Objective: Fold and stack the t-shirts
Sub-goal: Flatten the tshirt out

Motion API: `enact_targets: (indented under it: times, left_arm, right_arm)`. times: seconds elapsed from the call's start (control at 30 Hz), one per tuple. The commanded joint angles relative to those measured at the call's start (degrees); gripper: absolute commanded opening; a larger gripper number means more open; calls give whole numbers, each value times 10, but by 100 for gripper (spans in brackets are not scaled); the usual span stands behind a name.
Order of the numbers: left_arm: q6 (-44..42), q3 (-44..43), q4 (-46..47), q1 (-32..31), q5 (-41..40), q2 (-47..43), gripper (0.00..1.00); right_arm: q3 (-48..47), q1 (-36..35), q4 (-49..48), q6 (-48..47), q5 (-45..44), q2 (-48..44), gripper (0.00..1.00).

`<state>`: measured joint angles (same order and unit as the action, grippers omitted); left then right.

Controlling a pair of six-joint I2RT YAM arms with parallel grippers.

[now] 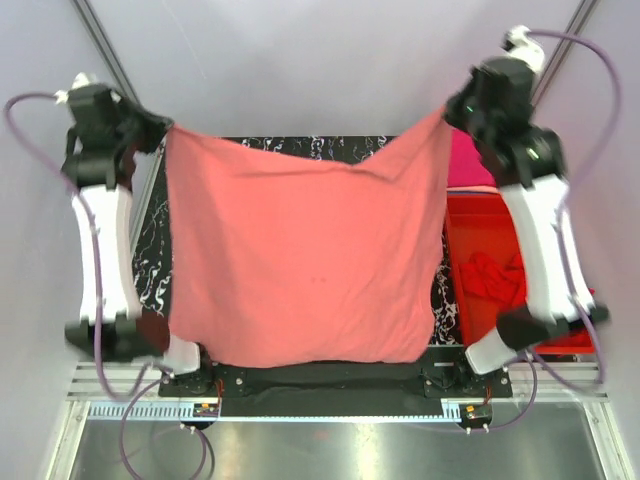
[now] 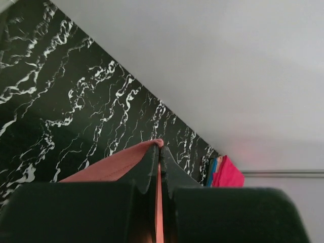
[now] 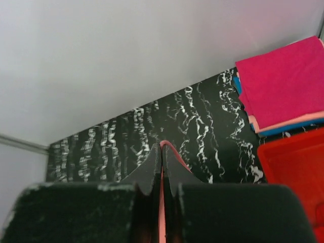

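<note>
A soft salmon-pink cotton t-shirt (image 1: 305, 260) is held spread above the black marbled surface (image 1: 300, 146), hanging below both tools: the left tool (image 1: 163, 130) is clamped on one corner, the right tool (image 1: 448, 108) on the other.

left arm (image 1: 100, 250) | white link shells, black joints | right arm (image 1: 545, 240) | same build | cables (image 1: 35, 97) | purple, looping (one per arm) | fingers (image 2: 144, 172) | black, tapered, matte

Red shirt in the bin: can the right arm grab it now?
Probably not yet. The right gripper is shut on a corner of the salmon shirt, stretched between both arms. The red shirt lies in the bin beside that arm, so reach looks fine after release.
</note>
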<state>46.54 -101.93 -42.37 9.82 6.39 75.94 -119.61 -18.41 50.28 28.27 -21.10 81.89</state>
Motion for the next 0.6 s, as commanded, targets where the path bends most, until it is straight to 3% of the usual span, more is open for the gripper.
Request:
enact_targets:
  times: [0.0,0.07,0.1,0.13,0.2,0.27,0.37,0.5,0.57]
  left_arm:
    - [-7,-144,63,-6,76,125,0]
    - [-12,-225,43,-10,71,178,0]
    - [-9,-317,34,-9,62,208,0]
    - [-5,-361,16,-7,61,253,0]
    - [28,-452,13,6,80,288,0]
    - [70,-442,60,20,106,280,0]
    - [69,-374,120,21,113,215,0]
    - [51,-300,131,21,95,131,0]
    - [41,-215,133,20,102,76,0]
  right_arm:
    - [-115,26,-92,-59,-20,124,0]
    - [-243,35,-91,-85,-10,185,0]
    - [-292,38,-92,-100,-10,243,0]
    - [-395,49,-90,-120,-12,272,0]
    - [-414,75,-124,-99,8,274,0]
    - [-340,101,-186,-95,11,210,0]
    - [-285,105,-209,-107,19,134,0]
    - [-240,105,-183,-100,59,58,0]
    - [-163,105,-162,-94,59,-4,0]
